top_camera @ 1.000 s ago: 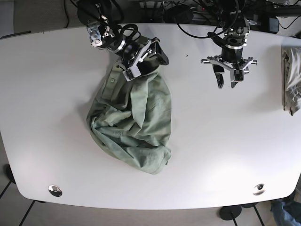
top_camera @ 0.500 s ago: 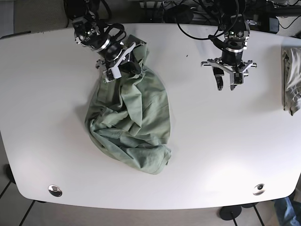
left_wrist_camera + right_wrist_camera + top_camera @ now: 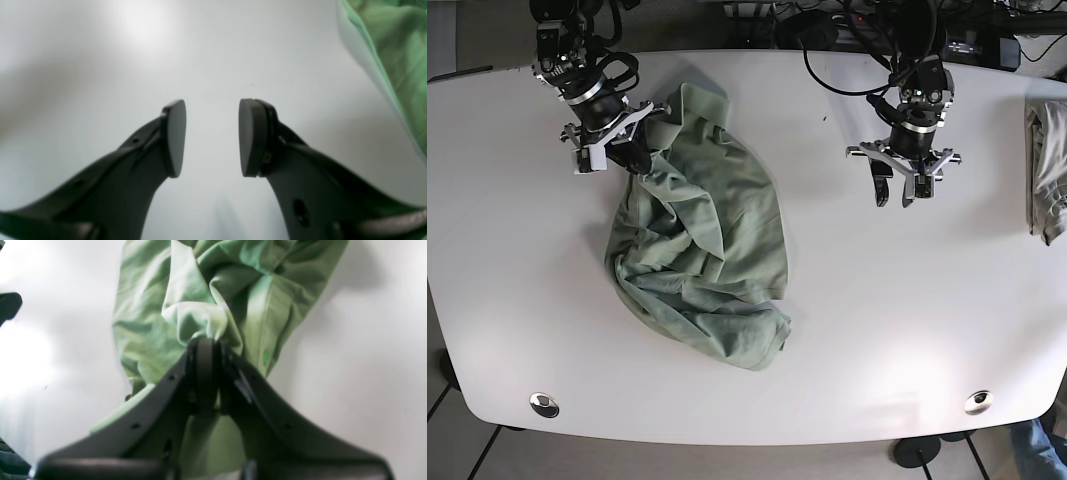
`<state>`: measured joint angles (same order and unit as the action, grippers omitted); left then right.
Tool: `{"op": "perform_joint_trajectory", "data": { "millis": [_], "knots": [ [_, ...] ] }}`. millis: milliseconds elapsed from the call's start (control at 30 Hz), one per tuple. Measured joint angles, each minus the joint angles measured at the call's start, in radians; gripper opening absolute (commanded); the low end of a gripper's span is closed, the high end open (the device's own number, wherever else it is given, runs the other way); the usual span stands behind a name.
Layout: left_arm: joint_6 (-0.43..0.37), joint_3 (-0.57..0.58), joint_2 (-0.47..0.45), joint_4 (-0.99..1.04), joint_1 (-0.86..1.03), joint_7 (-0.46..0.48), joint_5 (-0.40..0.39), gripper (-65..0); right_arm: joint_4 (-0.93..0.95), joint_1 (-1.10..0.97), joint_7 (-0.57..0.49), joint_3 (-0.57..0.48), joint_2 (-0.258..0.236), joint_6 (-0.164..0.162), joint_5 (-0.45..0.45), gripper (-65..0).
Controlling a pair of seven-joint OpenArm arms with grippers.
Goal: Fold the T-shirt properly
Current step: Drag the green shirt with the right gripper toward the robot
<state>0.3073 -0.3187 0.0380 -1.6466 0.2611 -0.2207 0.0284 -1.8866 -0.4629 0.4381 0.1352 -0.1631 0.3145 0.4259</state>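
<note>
Green shirt (image 3: 702,250) crumpled on table (image 3: 907,320).
Right gripper (image 3: 634,160) pinches its edge; left gripper (image 3: 897,197) hangs parted, holding nothing.

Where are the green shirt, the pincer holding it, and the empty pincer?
shirt (image 3: 727,225), base view, middle of the crumpled cloth.
right pincer (image 3: 632,150), base view, tips clamped on the shirt's edge.
left pincer (image 3: 211,136), left wrist view, gap between its open tips.

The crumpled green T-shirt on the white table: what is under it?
Around the crumpled green T-shirt the white table shows. Whatever lies beneath the cloth is covered and cannot be seen. The right gripper pinches one edge; the left gripper hangs open, apart.
</note>
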Motion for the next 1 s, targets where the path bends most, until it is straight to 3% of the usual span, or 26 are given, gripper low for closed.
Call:
{"op": "perform_joint_trajectory", "data": {
  "millis": [100, 133, 267, 333, 433, 567, 633, 667, 700, 733, 767, 833, 867, 1000],
  "knots": [
    [0.0, 0.0, 0.001, 0.008, -0.019, -0.005, 0.0, -41.0, 0.034, 0.0, 0.001, -0.027, -0.001, -0.001, -0.003, -61.2],
    [0.0, 0.0, 0.0, 0.008, -0.03, -0.009, 0.0, -40.8, 0.041, -0.001, 0.005, -0.04, -0.001, -0.001, -0.003, -58.0],
    [0.0, 0.0, 0.0, 0.008, -0.057, 0.001, 0.0, -40.8, 0.049, -0.001, 0.003, -0.078, -0.001, -0.001, -0.001, -36.5],
    [0.0, 0.0, 0.001, 0.009, -0.052, -0.003, 0.0, -40.8, 0.05, 0.001, 0.003, -0.105, -0.003, -0.001, -0.003, -29.0],
    [0.0, -0.002, 0.0, 0.01, -0.05, -0.004, 0.0, -40.8, 0.06, 0.011, 0.003, -0.143, 0.0, 0.0, -0.002, -27.1],
    [0.01, -0.002, 0.001, 0.01, -0.049, -0.078, 0.0, -40.8, 0.154, 0.074, -0.002, -0.17, 0.0, -0.004, -0.003, -27.1],
    [0.019, -0.004, 0.0, 0.01, -0.051, -0.078, 0.0, -40.8, 0.18, 0.09, -0.006, -0.172, 0.0, -0.004, -0.003, -27.7],
    [0.02, -0.008, 0.0, 0.01, -0.051, -0.078, 0.0, -40.8, 0.183, 0.093, -0.007, -0.172, -0.001, -0.004, -0.003, -31.1],
    [0.02, -0.008, 0.0, 0.01, -0.05, -0.078, 0.0, -40.8, 0.183, 0.096, -0.008, -0.172, -0.001, -0.004, -0.003, -38.2],
    [0.023, -0.008, 0.001, 0.01, -0.05, -0.078, 0.0, -40.8, 0.18, 0.098, -0.008, -0.172, -0.001, -0.004, -0.003, -54.5],
    [0.023, -0.007, 0.0, 0.01, -0.05, -0.078, 0.0, -40.8, 0.17, 0.098, -0.006, -0.172, -0.001, -0.004, -0.003, -64.5],
    [0.023, -0.005, 0.0, 0.01, -0.063, -0.079, 0.0, -40.8, 0.138, 0.098, -0.003, -0.171, -0.001, -0.003, -0.002, -60.4],
    [0.023, -0.004, 0.001, 0.01, -0.075, -0.08, 0.0, -40.8, 0.119, 0.098, 0.002, -0.168, -0.001, -0.003, -0.003, -62.9],
    [0.017, 0.027, 0.0, 0.032, -0.176, -0.108, 0.0, -40.8, 0.023, 0.055, 0.001, -0.127, -0.003, 0.002, 0.0, -62.9]
  ]
}}
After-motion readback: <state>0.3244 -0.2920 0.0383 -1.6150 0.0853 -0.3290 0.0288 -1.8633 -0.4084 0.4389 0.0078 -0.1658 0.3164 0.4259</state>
